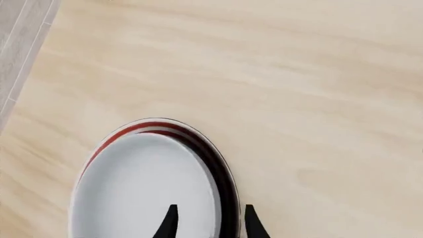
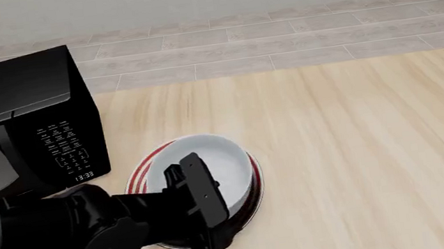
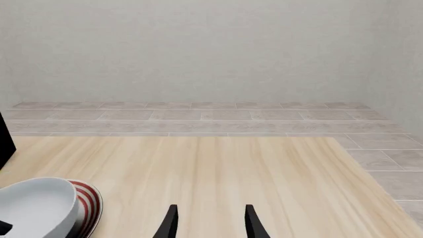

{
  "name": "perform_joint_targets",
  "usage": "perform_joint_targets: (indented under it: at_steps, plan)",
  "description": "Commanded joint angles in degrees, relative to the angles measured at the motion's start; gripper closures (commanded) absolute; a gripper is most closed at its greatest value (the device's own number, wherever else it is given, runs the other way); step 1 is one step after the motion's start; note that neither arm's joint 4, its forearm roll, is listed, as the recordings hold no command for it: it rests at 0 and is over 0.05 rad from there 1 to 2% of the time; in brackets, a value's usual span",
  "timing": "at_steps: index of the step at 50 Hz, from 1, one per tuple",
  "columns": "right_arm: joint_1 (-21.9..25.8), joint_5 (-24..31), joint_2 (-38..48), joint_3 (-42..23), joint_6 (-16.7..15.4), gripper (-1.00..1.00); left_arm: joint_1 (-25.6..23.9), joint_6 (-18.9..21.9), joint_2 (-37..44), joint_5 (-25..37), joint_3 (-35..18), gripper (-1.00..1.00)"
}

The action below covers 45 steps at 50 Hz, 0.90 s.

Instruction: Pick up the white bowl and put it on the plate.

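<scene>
Resting on the plate [image 2: 250, 203], tilted: white bowl [image 2: 206, 165], just ahead of my left gripper [image 1: 210, 223], whose fingers straddle its rim; whether they pinch it I cannot tell. Right gripper [image 3: 210, 223]: parted, empty, well apart. Front and right wrist views show the black microwave [image 2: 20, 125] beside it.
</scene>
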Motion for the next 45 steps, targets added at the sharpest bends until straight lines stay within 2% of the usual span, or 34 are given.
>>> perform_joint_targets:
  at_steps: [1,25,45]
  plan:
    - [0.0,0.0,-0.1,0.0,0.0,-1.00,-0.2,0.4,-1.5,1.1,0.2,-1.00]
    - [0.0,0.0,0.0,0.0,0.0,-1.00,1.4,4.0,-15.1,12.4,0.9,-1.00]
    - [0.0,0.0,0.0,0.0,0.0,-1.00,2.6,5.0,-25.5,19.3,2.8,-1.00]
